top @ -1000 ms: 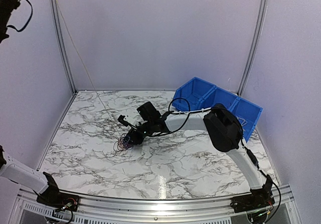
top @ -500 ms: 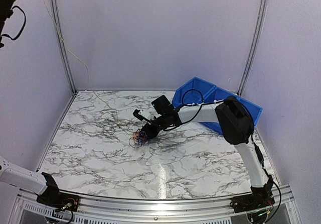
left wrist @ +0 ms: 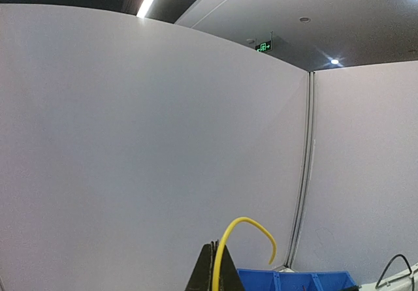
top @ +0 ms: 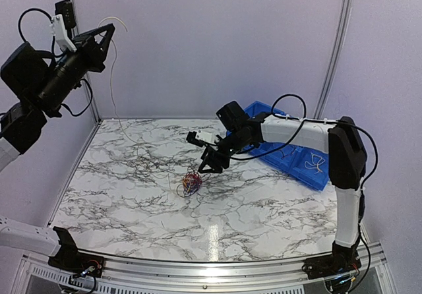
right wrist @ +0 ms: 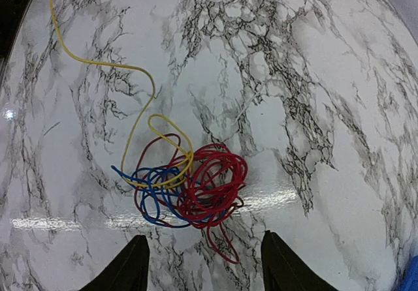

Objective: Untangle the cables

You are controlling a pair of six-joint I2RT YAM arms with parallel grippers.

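The cables [right wrist: 189,186] lie bunched in a small tangle on the marbled surface [top: 264,208], a little left of its middle, with the right tool [right wrist: 204,239] poised just above them. Its two fingers [right wrist: 134,268] stand wide apart at the bottom of the right wrist view and nothing is gripped between them. Red loops make up the right side of the bunch, blue loops the left, and they overlap in the middle. From the top camera this tool sits just up and to the right of the tangle, at the end of an arm stretched across from the right side. The left tool [top: 107,33] is raised high near the left wall, well apart from the bunch. Its fingers are pressed together on the yellow cable [left wrist: 251,220], whose free end curls up and over past the tips in the left wrist view. From the clamp, that wire hangs down as a thin line to the surface near the back left corner. In the right wrist view it runs on across the marble in a loose wave and ends in a loop laid over the blue and red wires. A blue bin [top: 290,155] rests at the back right of the surface, beyond the right arm, with a small pale wire [top: 315,163] lying inside it.
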